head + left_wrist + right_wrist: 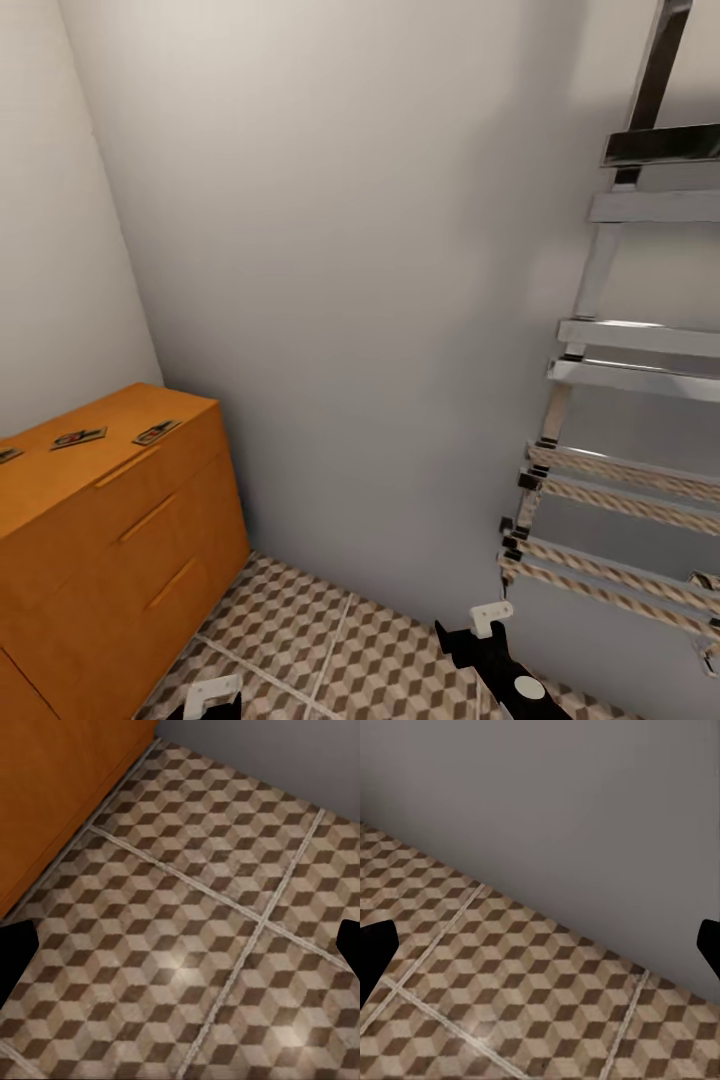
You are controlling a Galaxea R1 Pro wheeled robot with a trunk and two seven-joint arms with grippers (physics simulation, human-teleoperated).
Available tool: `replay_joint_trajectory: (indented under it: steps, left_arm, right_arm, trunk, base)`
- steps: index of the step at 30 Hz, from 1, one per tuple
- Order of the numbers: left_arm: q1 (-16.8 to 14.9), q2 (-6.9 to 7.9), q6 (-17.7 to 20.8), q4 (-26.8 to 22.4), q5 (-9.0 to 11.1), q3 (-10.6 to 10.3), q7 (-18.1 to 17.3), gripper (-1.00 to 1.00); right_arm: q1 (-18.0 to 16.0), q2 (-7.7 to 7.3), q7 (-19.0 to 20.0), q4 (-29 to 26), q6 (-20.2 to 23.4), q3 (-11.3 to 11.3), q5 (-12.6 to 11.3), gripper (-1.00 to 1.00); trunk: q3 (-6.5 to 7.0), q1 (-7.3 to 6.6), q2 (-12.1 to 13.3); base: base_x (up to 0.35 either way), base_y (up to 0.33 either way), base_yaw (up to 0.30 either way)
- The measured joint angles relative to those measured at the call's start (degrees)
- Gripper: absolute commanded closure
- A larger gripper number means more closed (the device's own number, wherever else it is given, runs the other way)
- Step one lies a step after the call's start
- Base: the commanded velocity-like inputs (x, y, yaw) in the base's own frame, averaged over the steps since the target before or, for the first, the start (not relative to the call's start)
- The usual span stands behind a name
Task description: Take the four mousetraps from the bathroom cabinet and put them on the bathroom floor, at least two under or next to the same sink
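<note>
My L gripper (180, 945) & R gripper (540, 945): low over cube-pattern tiled floor (330, 640), fingers spread, empty. Small tan wooden mousetraps (157, 432) atop orange-brown wooden drawer cabinet (120, 540); third cut off at frame edge.

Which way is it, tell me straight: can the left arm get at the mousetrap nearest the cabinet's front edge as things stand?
Probably not; the cabinet top is still too far off, so the base must drive closer first. That mousetrap lies uncovered on the cabinet top, nothing standing between. But the left gripper hangs low over the floor, so the arm must rise too.
</note>
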Motion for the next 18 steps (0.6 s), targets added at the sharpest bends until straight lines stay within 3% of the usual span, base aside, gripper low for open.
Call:
replay_joint_trajectory:
  steps: [18]
  left_arm:
    - [0.00, -0.05, 0.02, 0.00, 0.00, -0.04, 0.02, -1.00]
  right_arm:
    - [0.00, 0.01, -0.07, 0.08, 0.00, 0.01, 0.00, -1.00]
  trunk:
    - [-0.25, 0.00, 0.00]
  base:
    - [0.000, -0.203, 0.276]
